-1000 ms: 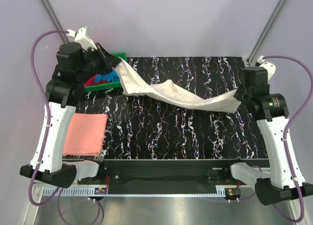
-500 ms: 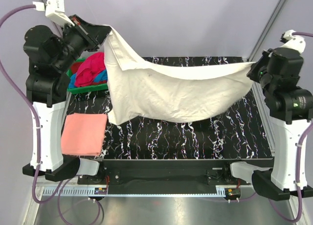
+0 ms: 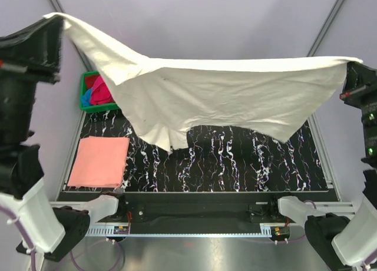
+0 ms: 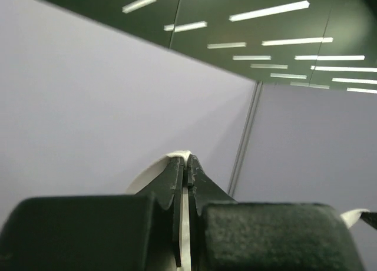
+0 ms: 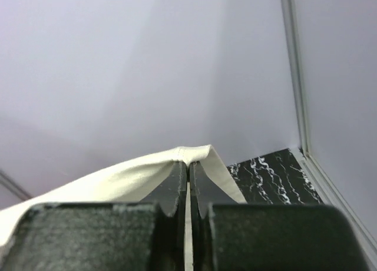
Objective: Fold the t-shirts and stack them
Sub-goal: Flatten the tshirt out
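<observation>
A large cream t-shirt (image 3: 224, 94) hangs spread in the air, high above the black marbled table (image 3: 247, 165), stretched between my two grippers. My left gripper (image 3: 56, 19) is shut on its upper left corner. In the left wrist view the cream cloth (image 4: 154, 169) shows pinched in the left gripper (image 4: 187, 162). My right gripper (image 3: 352, 63) is shut on the right corner, and the cloth (image 5: 118, 179) drapes over the right gripper (image 5: 188, 167). A folded salmon-pink t-shirt (image 3: 99, 161) lies flat at the table's near left. Magenta-red (image 3: 102, 93) and blue (image 3: 87, 98) t-shirts sit bunched in the crate.
A green plastic crate (image 3: 87, 78) stands at the table's far left corner, partly hidden by the hanging cloth. Grey walls and slanted frame posts (image 3: 327, 17) close in the back. Both arm bases sit at the near edge.
Both arms have risen and spread apart, lifting the cream t-shirt off the table from a sagging drape to a wide, taut sheet. The folded pink shirt has not moved.
</observation>
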